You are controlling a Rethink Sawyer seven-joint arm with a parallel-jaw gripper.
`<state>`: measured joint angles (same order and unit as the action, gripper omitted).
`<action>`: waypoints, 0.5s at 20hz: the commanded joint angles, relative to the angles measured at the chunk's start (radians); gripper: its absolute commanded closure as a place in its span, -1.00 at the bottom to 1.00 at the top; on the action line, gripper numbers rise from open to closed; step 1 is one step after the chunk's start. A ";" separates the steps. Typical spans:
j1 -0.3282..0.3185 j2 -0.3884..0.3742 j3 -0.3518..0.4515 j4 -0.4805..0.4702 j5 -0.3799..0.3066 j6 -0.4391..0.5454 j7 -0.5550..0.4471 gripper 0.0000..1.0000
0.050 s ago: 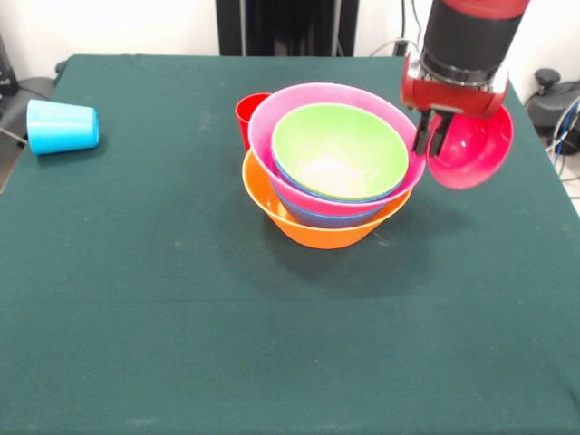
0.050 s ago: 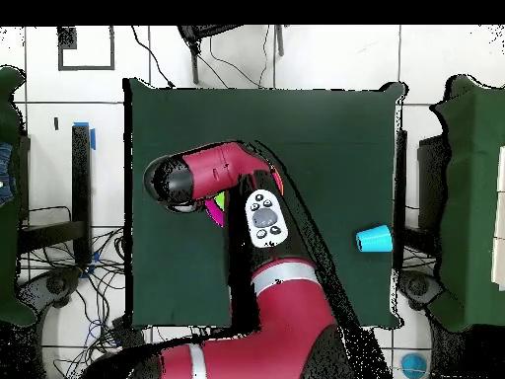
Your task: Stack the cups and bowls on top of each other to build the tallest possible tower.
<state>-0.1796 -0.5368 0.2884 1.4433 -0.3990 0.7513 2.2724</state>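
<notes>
So the jaws (image 1: 433, 136) are clamped on the rim of the small red bowl (image 1: 471, 149), holding it tipped on edge in the air just beside the tower (image 1: 331, 172). The stack is orange bowl (image 1: 313, 228) at the bottom, then a blue one, pink bowl (image 1: 272, 127), lime green bowl (image 1: 337, 149) on top. Red cup (image 1: 246, 113) sits behind it, light blue cup (image 1: 62, 126) lies on its side well off on the desk (image 1: 181, 317). These are light, glossy, slippery plastic, so I'd guess a rim pinch is the only real hold.

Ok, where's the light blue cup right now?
In the front view the light blue cup lies on its side near the table's left edge, far from the tower.
</notes>
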 commanded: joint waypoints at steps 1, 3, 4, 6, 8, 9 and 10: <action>-0.041 0.074 0.090 -0.012 -0.142 -0.090 -0.284 1.00; -0.011 0.051 0.048 -0.024 -0.174 -0.075 -0.248 1.00; 0.000 0.041 0.035 -0.024 -0.182 -0.063 -0.235 1.00; 0.020 0.024 0.009 -0.023 -0.202 -0.058 -0.202 1.00; 0.043 0.019 -0.014 -0.024 -0.228 -0.077 -0.162 1.00; 0.048 0.016 -0.020 -0.022 -0.235 -0.085 -0.147 1.00; 0.053 0.014 -0.025 -0.020 -0.242 -0.094 -0.133 1.00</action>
<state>-0.1633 -0.5426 0.2986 1.4415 -0.4894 0.7004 2.2669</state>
